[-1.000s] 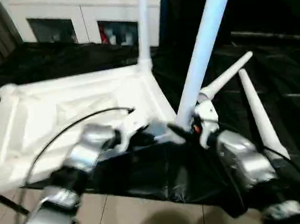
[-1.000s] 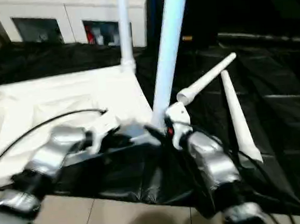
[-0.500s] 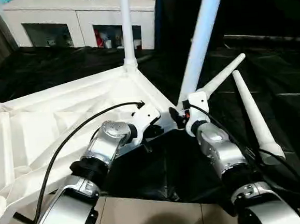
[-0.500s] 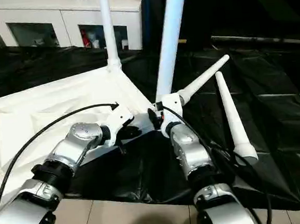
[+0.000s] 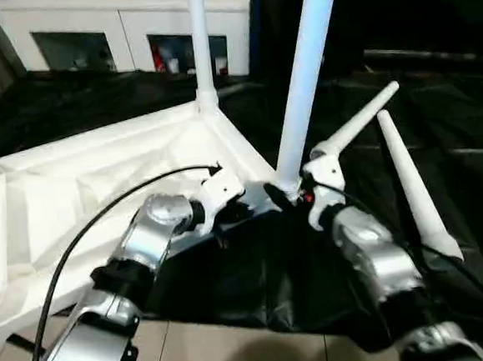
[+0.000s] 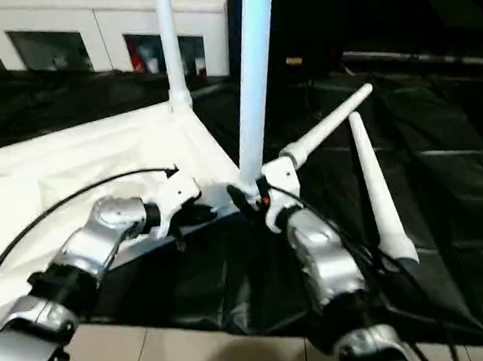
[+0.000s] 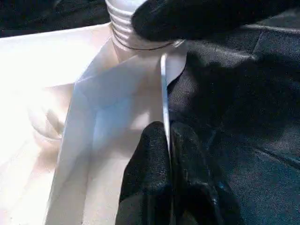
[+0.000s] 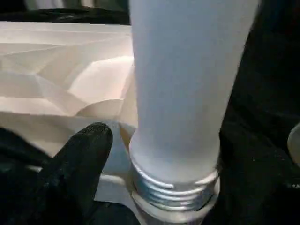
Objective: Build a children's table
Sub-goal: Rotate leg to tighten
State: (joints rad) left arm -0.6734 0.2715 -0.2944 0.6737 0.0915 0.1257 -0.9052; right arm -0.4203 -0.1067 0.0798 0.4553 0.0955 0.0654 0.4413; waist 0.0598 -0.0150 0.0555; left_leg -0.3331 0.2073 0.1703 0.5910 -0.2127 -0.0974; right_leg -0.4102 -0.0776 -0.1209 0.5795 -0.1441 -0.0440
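Table top (image 5: pixel 99 183) of white plastic is laid upside down on black sheeting (image 5: pixel 440 156), its ribbed underside turned upward and its near corner placed between the two grippers. One leg (image 5: pixel 199 42) is seen standing upright in the far corner socket. A second leg (image 5: pixel 304 75) is standing upright at the near corner, its threaded end (image 8: pixel 176 187) sitting at the socket with several turns of thread exposed above the rim. Two further legs are laid on the sheeting well to the right of the top: one leg (image 5: pixel 358 121) is pointed up and away, and the other leg (image 5: pixel 414 188) is set beside it with its wide end nearest the robot.

The left gripper (image 7: pixel 168 154) is closed on the thin edge wall of the table top just short of the near corner, one black finger (image 7: pixel 147 164) being pressed on each face of the wall. The right gripper (image 5: pixel 289 195) is placed at the base of the second leg, with a black finger (image 8: pixel 82 159) seen against the leg beside the thread; the fingers are open around the leg. A white cabinet (image 5: pixel 129 30) with glass doors is seen behind the sheeting. No writing can be read.
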